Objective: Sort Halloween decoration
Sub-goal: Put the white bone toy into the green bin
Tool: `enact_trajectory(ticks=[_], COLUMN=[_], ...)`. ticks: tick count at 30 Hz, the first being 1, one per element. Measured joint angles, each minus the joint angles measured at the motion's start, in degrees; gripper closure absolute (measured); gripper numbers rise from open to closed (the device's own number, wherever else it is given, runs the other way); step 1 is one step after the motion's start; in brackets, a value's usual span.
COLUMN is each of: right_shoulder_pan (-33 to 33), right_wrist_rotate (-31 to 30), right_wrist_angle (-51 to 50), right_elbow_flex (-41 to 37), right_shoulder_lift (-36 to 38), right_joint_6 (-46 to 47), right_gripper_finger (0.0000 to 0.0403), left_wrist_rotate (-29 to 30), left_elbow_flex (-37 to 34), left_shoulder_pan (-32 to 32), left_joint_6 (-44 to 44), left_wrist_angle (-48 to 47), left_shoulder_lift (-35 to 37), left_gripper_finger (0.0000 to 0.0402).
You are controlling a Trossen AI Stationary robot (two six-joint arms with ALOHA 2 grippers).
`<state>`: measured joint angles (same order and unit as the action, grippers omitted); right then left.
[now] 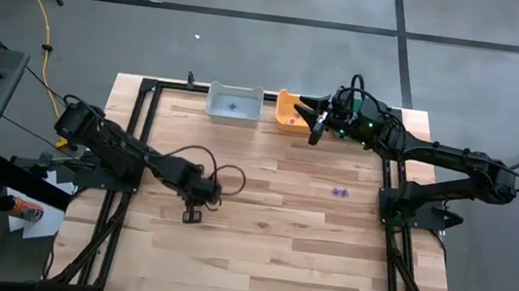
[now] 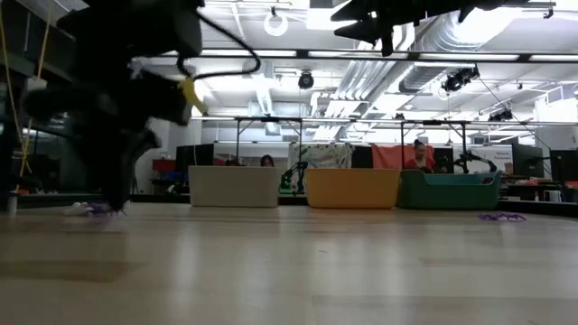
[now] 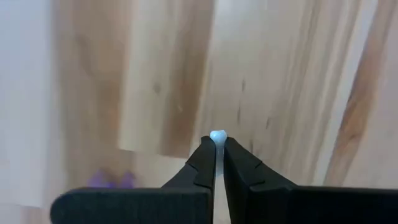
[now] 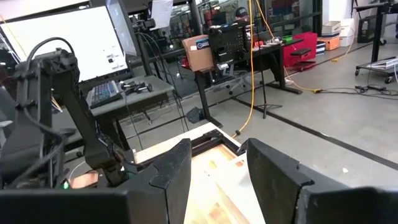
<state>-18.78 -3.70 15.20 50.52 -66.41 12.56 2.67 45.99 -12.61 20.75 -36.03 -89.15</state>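
Left wrist view settles the grip: the left end effector is clenched on a tiny pale bluish trinket pinched at its fingertips, with a purple trinket lying on the counter just beside it. That detail is lost in the high view, where the left end effector shows only as a dark shape well apart from the grey bin, toward the counter's middle. The high view adds the layout instead: the orange bin sits just beside the grey bin, the right end effector hangs near the orange bin with its jaws released and empty, and more purple trinkets lie well apart from the grey bin, toward the right arm's base. The low view shows a teal bin beyond the orange one.

The step in hand looks like a pickup just secured. Next would be lifting clear and carrying the trinket over to the bin matching its colour, likely the grey bin, without loosening such a slight pinch.
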Motion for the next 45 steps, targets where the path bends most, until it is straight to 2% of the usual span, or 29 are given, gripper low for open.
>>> enact_trajectory(ticks=[6, 9, 17, 20, 24, 28, 37, 41, 45], right_shoulder_pan=[0.0, 0.0, 0.0, 0.0, 0.0, 0.2, 2.1, 3.1, 3.2], right_wrist_rotate=[0.0, 0.0, 0.4, 3.6, 10.8, 17.7, 17.9, 17.9, 17.9], right_wrist_angle=[0.0, 0.0, 0.1, 0.7, 2.3, 3.1, 3.9, 3.9, 3.9], right_elbow_flex=[0.0, 0.0, 0.0, 0.0, 0.0, 0.0, 0.0, 0.0, 0.0], right_shoulder_lift=[0.0, 0.0, 0.0, 0.0, 0.0, 0.0, 0.0, 0.0, 0.0], right_joint_6=[0.0, 0.0, 3.1, 4.7, 4.9, 1.7, -1.1, -4.1, -5.3], right_gripper_finger=[0.0251, 0.0251, 0.0251, 0.0251, 0.0251, 0.0251, 0.0261, 0.0304, 0.0378], left_wrist_rotate=[-0.5, -0.7, -1.2, -4.9, -10.7, -14.5, -14.7, -14.6, -14.4], left_elbow_flex=[0.1, 0.1, 0.3, 0.3, 0.3, 0.3, 0.3, 0.3, 0.3], left_shoulder_pan=[6.0, 10.0, 22.2, 26.4, 30.0, 31.6, 28.7, 27.4, 27.1], left_joint_6=[-1.6, -3.0, -3.6, -3.4, -4.3, -4.8, -2.9, -2.9, -2.9], left_wrist_angle=[2.1, 6.7, 31.0, 41.3, 53.9, 61.6, 63.5, 63.5, 63.5], left_shoulder_lift=[5.3, 8.8, 18.4, 21.0, 23.1, 23.5, 23.4, 23.4, 23.4], left_gripper_finger=[0.0401, 0.0401, 0.0401, 0.0401, 0.0401, 0.0401, 0.0401, 0.0401, 0.0401])
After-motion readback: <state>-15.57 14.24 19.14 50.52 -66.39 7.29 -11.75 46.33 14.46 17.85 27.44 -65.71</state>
